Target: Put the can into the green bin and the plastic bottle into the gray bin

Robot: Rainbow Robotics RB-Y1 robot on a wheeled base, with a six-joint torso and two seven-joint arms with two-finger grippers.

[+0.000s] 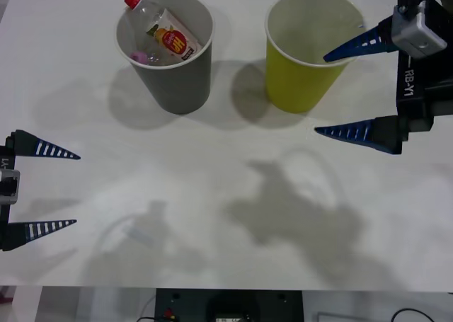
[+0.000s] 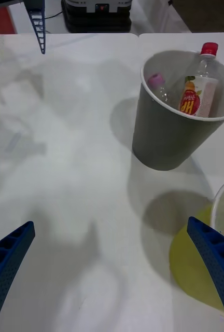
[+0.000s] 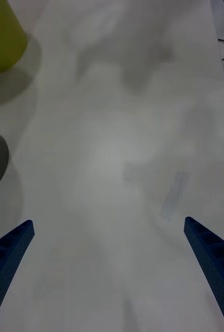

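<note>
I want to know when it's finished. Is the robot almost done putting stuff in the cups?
Partly. The plastic bottle already leans inside the gray bin. Nothing is in hand: the right gripper hangs open beside the green bin, the left gripper open near the table edge. I cannot see a can, so that part stays unsure.

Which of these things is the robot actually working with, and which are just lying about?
Part of the job:
gray bin
bottle, lying in the gray bin
green bin

Just lying about:
small pink-tipped clear thing, also in the gray bin
dark device past the table's edge
</note>
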